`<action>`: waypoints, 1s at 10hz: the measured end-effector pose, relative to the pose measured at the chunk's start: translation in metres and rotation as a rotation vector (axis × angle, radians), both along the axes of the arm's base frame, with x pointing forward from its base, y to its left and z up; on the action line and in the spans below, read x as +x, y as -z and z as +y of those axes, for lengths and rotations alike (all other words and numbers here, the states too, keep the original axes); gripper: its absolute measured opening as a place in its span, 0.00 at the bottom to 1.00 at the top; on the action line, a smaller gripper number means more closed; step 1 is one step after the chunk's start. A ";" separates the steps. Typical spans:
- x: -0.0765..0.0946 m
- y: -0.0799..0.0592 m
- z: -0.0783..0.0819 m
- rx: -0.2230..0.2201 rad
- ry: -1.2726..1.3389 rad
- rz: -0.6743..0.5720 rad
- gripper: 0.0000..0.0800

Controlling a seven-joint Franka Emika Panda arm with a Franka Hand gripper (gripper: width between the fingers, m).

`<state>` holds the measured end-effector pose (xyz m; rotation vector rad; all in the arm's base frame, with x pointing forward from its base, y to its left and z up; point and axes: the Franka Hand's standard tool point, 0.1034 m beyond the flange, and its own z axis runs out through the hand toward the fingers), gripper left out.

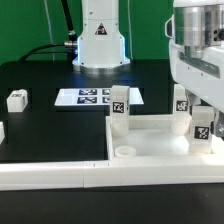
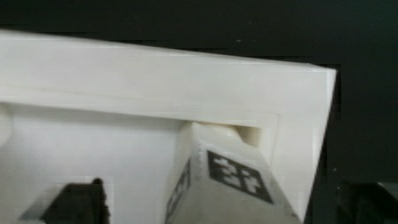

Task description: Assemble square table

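The white square table top (image 1: 160, 148) lies at the front of the exterior view's right, with an open round socket (image 1: 125, 150) at its near corner. Three tagged white legs stand upright on it: one (image 1: 120, 107) toward the left, one (image 1: 182, 101) at the back, and one (image 1: 203, 128) at the right corner under my gripper (image 1: 202, 118). In the wrist view that leg (image 2: 222, 175) stands in the top's corner (image 2: 267, 85) between my fingers. My gripper (image 2: 222, 203) straddles it, and one dark finger (image 2: 80, 200) stands apart from the leg, so it looks open.
A loose leg (image 1: 16, 99) lies on the black table at the exterior view's left, and another white part (image 1: 2, 130) shows at the left edge. The marker board (image 1: 90, 97) lies in front of the robot base (image 1: 98, 45). The white L-shaped border rail (image 1: 55, 172) runs along the front.
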<state>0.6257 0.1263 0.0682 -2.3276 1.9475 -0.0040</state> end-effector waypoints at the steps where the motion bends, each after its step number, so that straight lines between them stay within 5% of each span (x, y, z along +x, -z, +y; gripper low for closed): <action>1: 0.000 0.000 0.000 -0.002 -0.032 -0.003 0.81; 5: 0.001 0.000 -0.008 -0.093 -0.612 -0.022 0.81; 8: 0.002 0.003 -0.011 -0.119 -0.675 -0.063 0.81; 10: 0.002 0.003 -0.011 -0.115 -0.631 -0.061 0.45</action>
